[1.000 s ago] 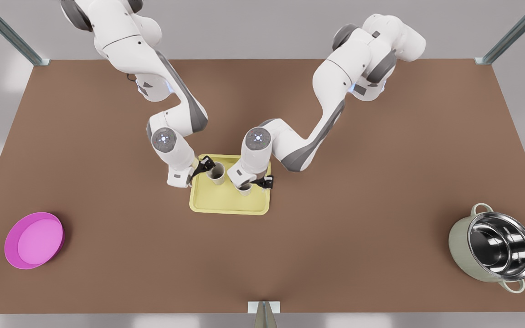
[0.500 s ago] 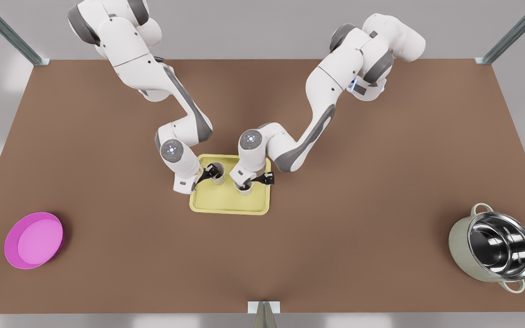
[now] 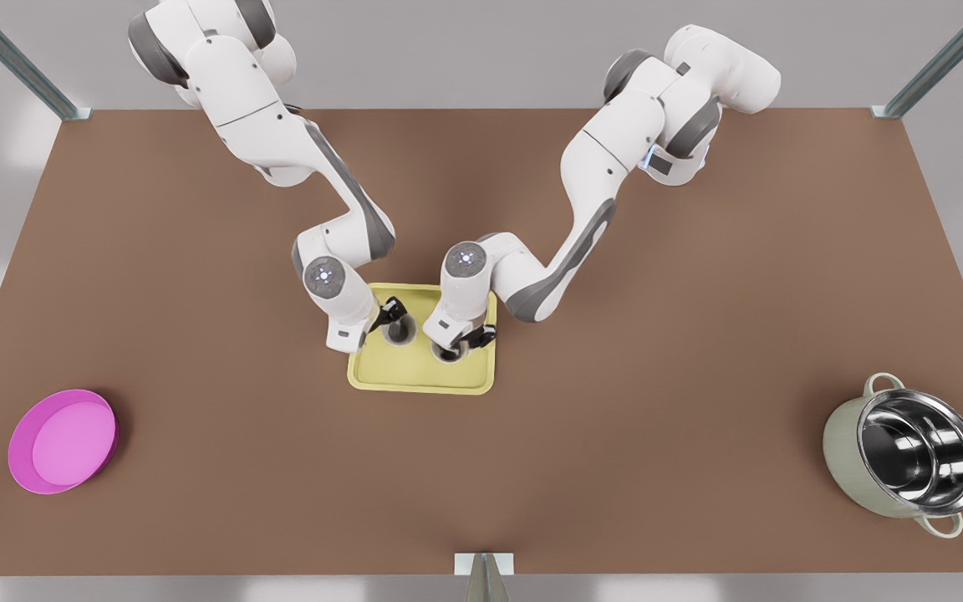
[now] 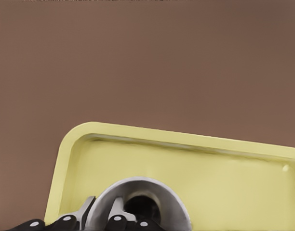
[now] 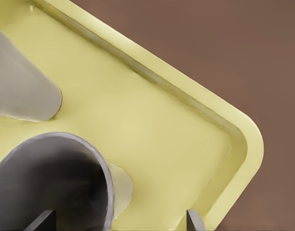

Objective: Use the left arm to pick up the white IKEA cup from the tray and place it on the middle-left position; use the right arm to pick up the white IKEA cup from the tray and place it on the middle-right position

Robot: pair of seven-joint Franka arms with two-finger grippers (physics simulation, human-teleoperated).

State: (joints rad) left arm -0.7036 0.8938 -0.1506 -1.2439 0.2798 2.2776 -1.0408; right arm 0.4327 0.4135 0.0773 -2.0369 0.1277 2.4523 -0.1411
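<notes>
Both arms are down over the yellow tray point(image 3: 415, 378) at the middle of the brown table point(image 3: 615, 334). The left gripper point(image 3: 391, 318) sits on the cup point(image 3: 399, 331) nearer the front view's left; in the left wrist view its fingers point(image 4: 116, 214) pinch the rim of that cup point(image 4: 147, 192), one inside, one outside. The right gripper point(image 3: 465, 340) is at the second cup point(image 3: 449, 353), jaws spread wide in the right wrist view, one finger point(image 5: 193, 222) well clear of the cup's point(image 5: 51, 178) wall. Both cups are tipped on the tray. A pink dish point(image 3: 63, 441) and a steel pot point(image 3: 908, 460) sit far off at opposite sides.
</notes>
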